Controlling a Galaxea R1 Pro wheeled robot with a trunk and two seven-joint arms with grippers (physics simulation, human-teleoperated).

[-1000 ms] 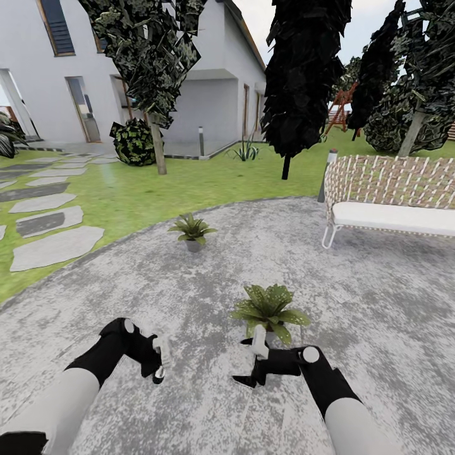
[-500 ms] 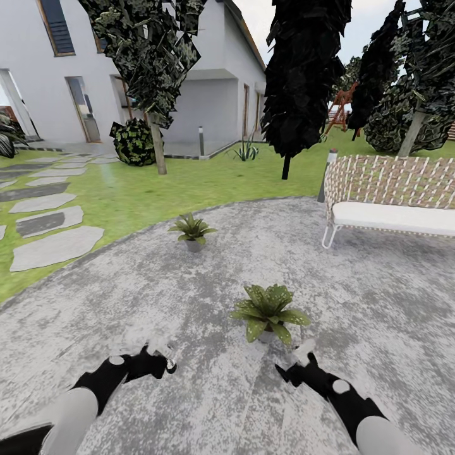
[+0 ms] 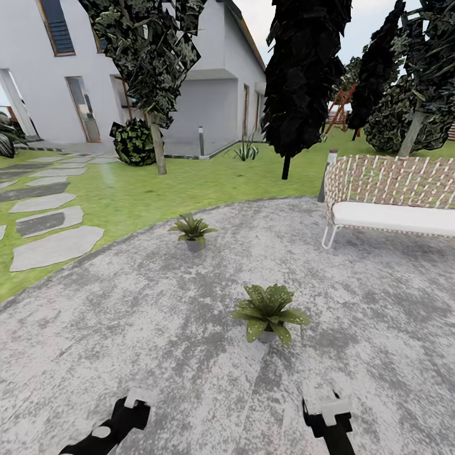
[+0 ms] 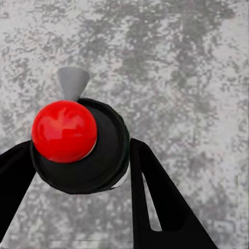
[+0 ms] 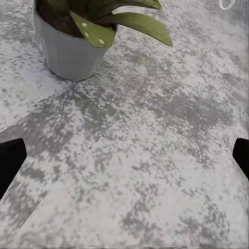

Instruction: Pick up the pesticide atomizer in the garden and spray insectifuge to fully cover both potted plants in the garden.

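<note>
**Bottle in the left pincer, both arms low**

The left gripper [image 4: 79, 153] is clenched on the pesticide atomizer [image 4: 65, 129], its red top between the fingers; the right gripper [image 5: 124, 161] is released, fingers wide apart; the near potted plant [image 3: 268, 313] carries white specks; the far potted plant [image 3: 191, 230] stands near the lawn [image 3: 145, 189].

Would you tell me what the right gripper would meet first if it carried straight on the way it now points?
Probably bare paving: the right gripper looks down at mottled grey ground. The nearer potted plant sits off to one side of that line, though depth is hard to judge.
</note>
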